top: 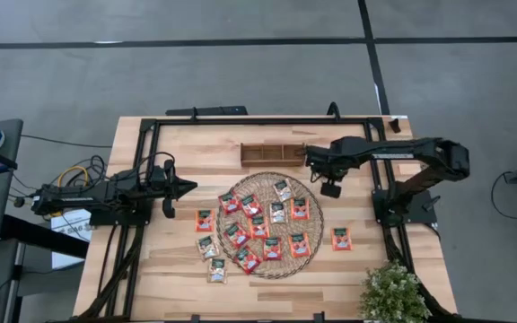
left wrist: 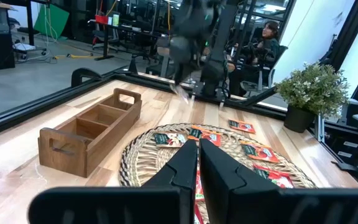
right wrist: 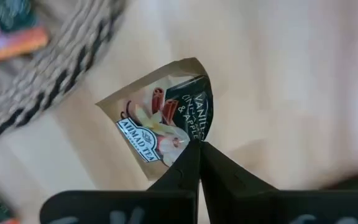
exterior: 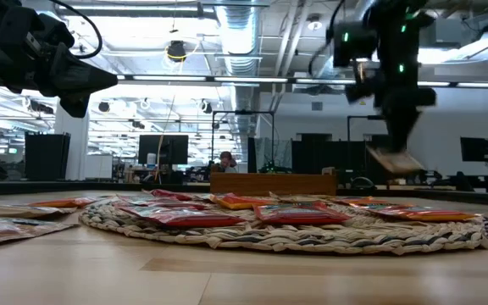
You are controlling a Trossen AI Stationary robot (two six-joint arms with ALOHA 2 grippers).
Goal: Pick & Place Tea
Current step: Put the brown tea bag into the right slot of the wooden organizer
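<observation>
Tea sachet (right wrist: 163, 121), pale with a dark label, hangs pinched in the right gripper (right wrist: 199, 146), fingers clamped on its edge, held above bare table (top: 357, 269) just beside the woven mat (top: 313, 199) rim, near the wooden tray (top: 273, 154). Other sachets (top: 259, 226) lie spread over the mat, a few on the wood beside it. Left gripper (top: 185, 188) waits at the table's left side, fingers closed together, holding nothing. Potted plant (top: 391, 293) at the front right corner.
</observation>
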